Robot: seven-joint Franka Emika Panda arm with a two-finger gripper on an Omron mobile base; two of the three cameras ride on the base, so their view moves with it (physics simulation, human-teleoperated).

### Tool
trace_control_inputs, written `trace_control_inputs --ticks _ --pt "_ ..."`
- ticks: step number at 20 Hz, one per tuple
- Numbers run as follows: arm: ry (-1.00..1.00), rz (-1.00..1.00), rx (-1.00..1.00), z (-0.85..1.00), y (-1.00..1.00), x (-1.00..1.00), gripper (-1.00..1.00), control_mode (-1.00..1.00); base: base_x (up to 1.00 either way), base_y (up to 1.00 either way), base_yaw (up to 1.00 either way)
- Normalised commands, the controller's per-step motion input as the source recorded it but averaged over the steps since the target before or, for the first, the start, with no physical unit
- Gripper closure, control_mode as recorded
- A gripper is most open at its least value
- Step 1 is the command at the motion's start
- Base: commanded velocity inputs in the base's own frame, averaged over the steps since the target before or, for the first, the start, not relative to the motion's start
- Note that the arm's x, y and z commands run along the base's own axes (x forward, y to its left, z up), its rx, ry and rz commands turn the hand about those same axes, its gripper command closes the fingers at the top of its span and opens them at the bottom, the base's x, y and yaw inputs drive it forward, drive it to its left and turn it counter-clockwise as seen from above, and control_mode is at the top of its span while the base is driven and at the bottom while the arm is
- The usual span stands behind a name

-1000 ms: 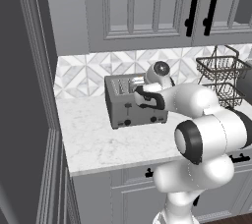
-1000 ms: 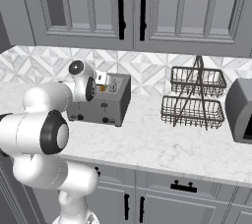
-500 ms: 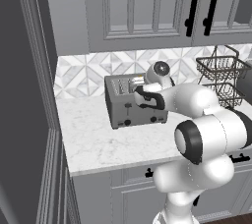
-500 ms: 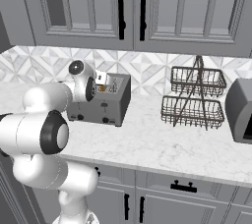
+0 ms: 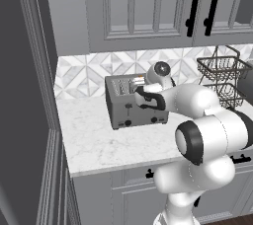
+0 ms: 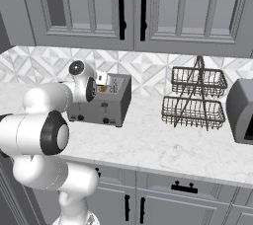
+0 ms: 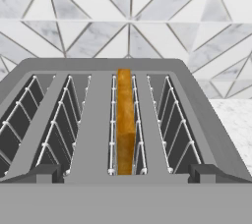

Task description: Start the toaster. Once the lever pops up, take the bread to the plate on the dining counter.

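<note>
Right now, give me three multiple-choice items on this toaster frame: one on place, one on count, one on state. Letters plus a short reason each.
1. Which slot of the toaster holds the bread, counted from the left in the hand view?
A. first
B. second
C. third
D. fourth

2. How many tiers does the wire basket rack have?
A. one
B. two
C. three
D. four

3. How does the claw stand?
A. shut on the bread
B. shut on a lever
C. open, above the slots
D. shut on a knob

Answers:
1. C, the orange-brown slice stands on edge in the third of four slots.
2. B, the right base view shows an upper and a lower basket on one frame.
3. C, its two dark tips sit far apart on either side of the bread slot, gripping nothing.
</note>
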Motion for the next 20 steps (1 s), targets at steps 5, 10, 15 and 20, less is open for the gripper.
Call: trace_control_inputs --ticks 5,10,15,20 --pt "0.0 0.0 0.0 0.0 0.0 0.0 -1.0 -1.0 0.0 0.0 0.0" --pt "0.0 0.0 0.0 0.0 0.0 0.0 -1.0 -1.0 0.0 0.0 0.0" --pt "0.0 0.0 0.0 0.0 0.0 0.0 -1.0 -1.0 0.0 0.0 0.0" --pt "0.0 0.0 0.0 0.0 0.0 0.0 -1.0 -1.0 0.0 0.0 0.0"
